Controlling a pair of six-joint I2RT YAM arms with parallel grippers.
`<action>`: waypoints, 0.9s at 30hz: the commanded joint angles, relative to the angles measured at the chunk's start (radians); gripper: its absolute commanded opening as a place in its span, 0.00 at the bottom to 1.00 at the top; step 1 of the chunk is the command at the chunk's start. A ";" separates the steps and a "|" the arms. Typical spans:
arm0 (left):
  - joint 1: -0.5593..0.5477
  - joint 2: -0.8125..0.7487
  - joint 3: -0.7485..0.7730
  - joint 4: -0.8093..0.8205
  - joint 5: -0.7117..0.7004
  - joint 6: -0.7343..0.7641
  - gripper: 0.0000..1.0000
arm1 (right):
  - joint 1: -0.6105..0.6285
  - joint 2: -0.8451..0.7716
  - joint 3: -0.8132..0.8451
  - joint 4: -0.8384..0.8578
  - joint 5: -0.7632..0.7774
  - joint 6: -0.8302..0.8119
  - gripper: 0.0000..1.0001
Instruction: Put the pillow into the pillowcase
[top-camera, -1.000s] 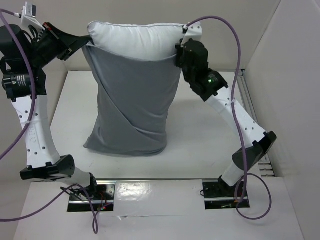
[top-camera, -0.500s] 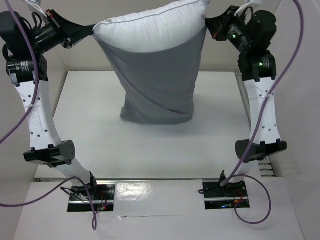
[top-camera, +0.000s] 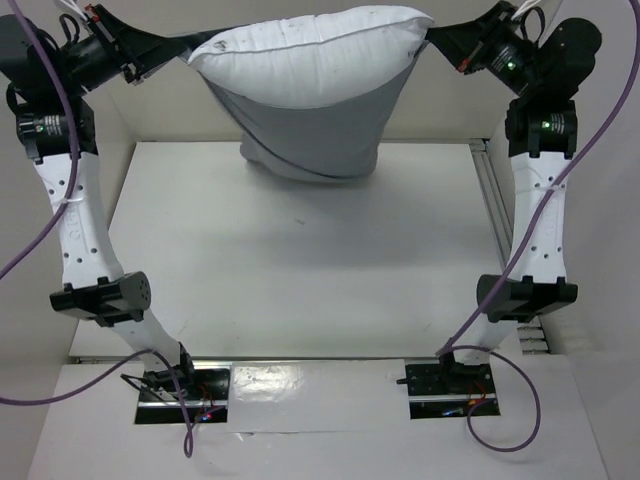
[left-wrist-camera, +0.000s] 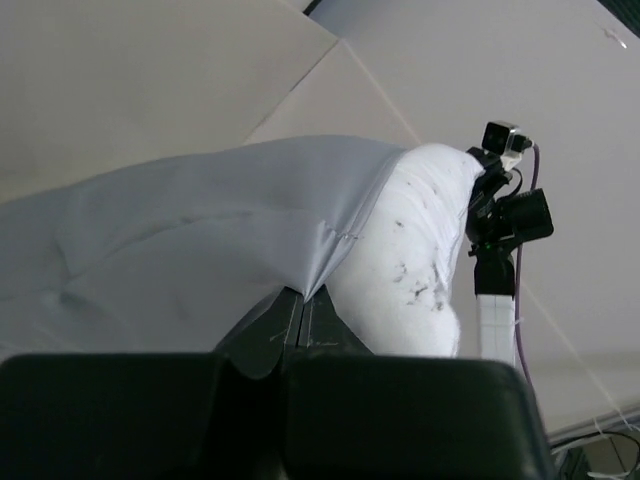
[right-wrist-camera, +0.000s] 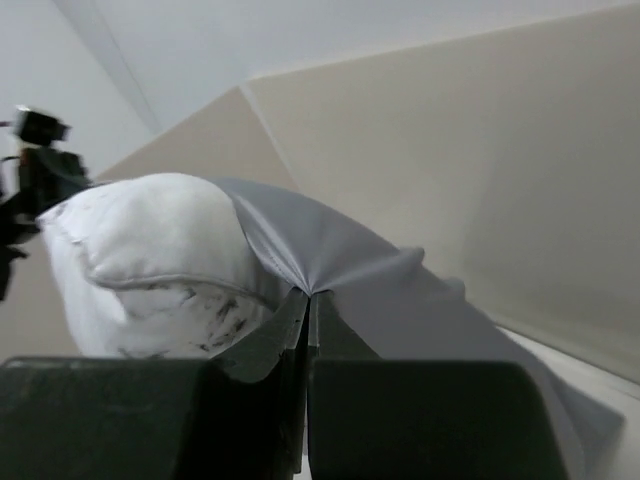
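Observation:
The grey pillowcase (top-camera: 310, 130) hangs in the air between both arms, its mouth facing up. The white pillow (top-camera: 310, 45) sits in it, its top end bulging out of the opening. My left gripper (top-camera: 188, 45) is shut on the left edge of the pillowcase mouth; the pinched cloth (left-wrist-camera: 200, 240) and the pillow (left-wrist-camera: 420, 260) show in the left wrist view. My right gripper (top-camera: 432, 38) is shut on the right edge of the mouth; the right wrist view shows the grey cloth (right-wrist-camera: 340, 250) in its jaws beside the pillow (right-wrist-camera: 150, 240). The sack's bottom hangs just above the table's far edge.
The white table (top-camera: 300, 260) lies below, with beige walls (top-camera: 590, 220) on three sides. A metal rail (top-camera: 490, 200) runs along the table's right edge. Both arm bases (top-camera: 180, 385) stand at the near edge.
Both grippers have risen and moved apart, lifting the pillowcase off the table. The pillow still bulges out of the stretched sack, which now hangs free.

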 joint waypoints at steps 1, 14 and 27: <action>0.036 0.081 0.090 0.098 -0.069 -0.071 0.00 | -0.170 0.078 0.176 0.240 -0.042 0.193 0.00; 0.152 0.015 0.127 0.356 0.000 -0.306 0.00 | -0.287 -0.032 0.069 0.523 -0.062 0.352 0.00; 0.302 0.007 0.140 0.556 -0.105 -0.478 0.00 | -0.356 0.030 0.158 0.868 0.121 0.531 0.00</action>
